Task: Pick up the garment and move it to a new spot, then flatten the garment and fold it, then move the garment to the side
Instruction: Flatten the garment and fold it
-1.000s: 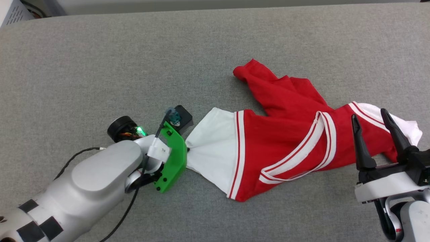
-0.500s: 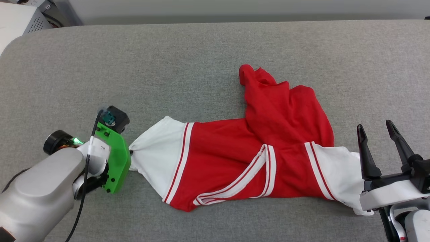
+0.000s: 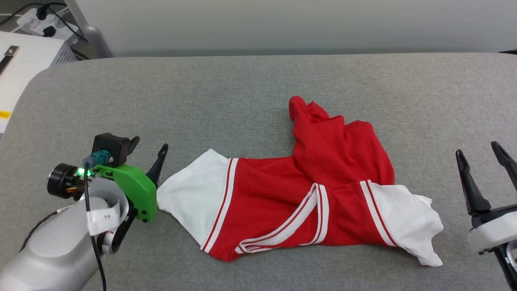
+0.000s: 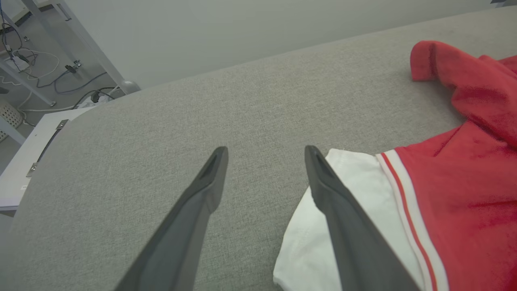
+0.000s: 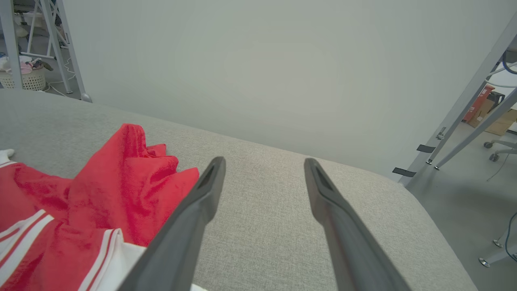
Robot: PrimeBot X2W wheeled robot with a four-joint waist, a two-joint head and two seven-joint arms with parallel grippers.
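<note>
The garment (image 3: 299, 202), red with white sleeves and striped trim, lies spread and creased on the grey table (image 3: 242, 89), its red body bunched toward the far side. My left gripper (image 3: 150, 143) stands open just left of the left white sleeve (image 3: 194, 194), holding nothing. In the left wrist view the left gripper (image 4: 265, 150) has bare table between its fingers, and one finger overlaps the sleeve edge (image 4: 363, 194). My right gripper (image 3: 476, 148) is open and empty, a short way right of the right sleeve (image 3: 412, 222). The right wrist view shows the right gripper (image 5: 264, 159) with the garment (image 5: 121, 178) off to its left.
A white cabinet (image 3: 20, 60) with cables stands past the table's rounded far-left corner. Metal frame legs (image 5: 464, 109) rise beyond the table's right end, and a wicker basket (image 5: 24, 79) sits on the floor far left. A pale wall backs the table.
My left gripper was shut on the left white sleeve and dragged it left; it has opened and let go. The right gripper stands farther from the right sleeve. The head camera has shifted.
</note>
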